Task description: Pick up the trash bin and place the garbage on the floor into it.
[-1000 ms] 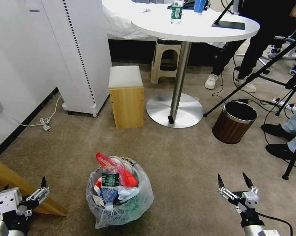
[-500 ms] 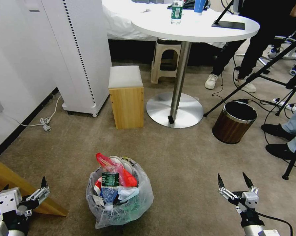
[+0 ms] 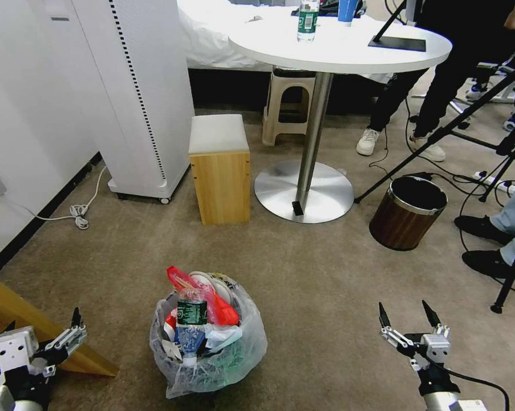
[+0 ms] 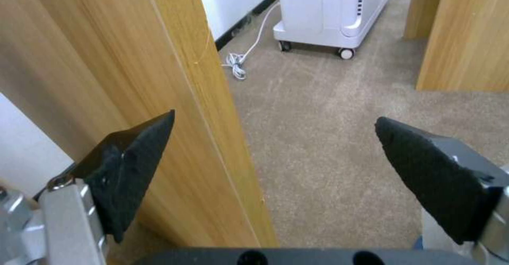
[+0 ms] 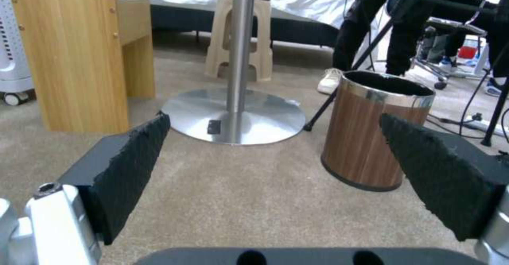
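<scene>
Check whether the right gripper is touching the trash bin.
Apart. The head view shows bare carpet between the open right gripper and the trash bin, which stands off to its left.

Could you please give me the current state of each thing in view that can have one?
trash bin: upright on the carpet, full, nothing holding it.
garbage: heaped inside the bin, bottle and red wrapper poking out.
left gripper: jaws open, empty, low beside a wooden panel.
right gripper: jaws open, empty, over bare carpet.
wood-look bin: upright, nothing visible inside.
</scene>
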Available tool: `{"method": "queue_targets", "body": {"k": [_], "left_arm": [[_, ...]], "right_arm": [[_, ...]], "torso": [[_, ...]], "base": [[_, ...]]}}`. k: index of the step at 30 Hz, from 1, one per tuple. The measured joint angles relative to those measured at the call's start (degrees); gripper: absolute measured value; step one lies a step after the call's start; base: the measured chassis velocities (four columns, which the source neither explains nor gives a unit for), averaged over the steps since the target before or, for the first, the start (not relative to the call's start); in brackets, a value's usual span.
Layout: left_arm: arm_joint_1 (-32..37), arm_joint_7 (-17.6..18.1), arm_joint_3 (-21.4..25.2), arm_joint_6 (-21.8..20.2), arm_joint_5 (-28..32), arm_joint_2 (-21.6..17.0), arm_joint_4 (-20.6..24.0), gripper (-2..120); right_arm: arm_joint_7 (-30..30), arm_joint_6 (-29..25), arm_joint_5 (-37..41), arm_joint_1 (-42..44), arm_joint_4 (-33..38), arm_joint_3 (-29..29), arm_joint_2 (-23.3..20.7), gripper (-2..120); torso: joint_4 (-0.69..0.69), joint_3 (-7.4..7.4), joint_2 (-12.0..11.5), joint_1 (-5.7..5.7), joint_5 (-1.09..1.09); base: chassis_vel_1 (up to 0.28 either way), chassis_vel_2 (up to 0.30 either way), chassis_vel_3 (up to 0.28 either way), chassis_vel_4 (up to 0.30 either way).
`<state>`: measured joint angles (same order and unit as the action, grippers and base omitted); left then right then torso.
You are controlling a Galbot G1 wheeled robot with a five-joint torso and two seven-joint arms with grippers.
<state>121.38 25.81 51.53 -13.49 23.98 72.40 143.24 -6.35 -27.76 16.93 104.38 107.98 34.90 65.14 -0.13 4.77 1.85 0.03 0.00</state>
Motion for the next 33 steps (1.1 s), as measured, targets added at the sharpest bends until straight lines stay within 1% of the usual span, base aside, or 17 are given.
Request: {"method": "queue_targets", "body": {"k": [28,33], "left_arm": [[0.0,0.0,0.0,0.0,0.0,0.0,0.0,100],[0.0,0.0,0.0,0.0,0.0,0.0,0.0,100]], "right_arm": [[0.0,0.0,0.0,0.0,0.0,0.0,0.0,100],[0.0,0.0,0.0,0.0,0.0,0.0,0.0,100]], "torso": [[0.0,0.0,0.0,0.0,0.0],[0.0,0.0,0.0,0.0,0.0]], "base": [[0.0,0.0,0.0,0.0],[0.052,0.052,0.057,0.055]]}}
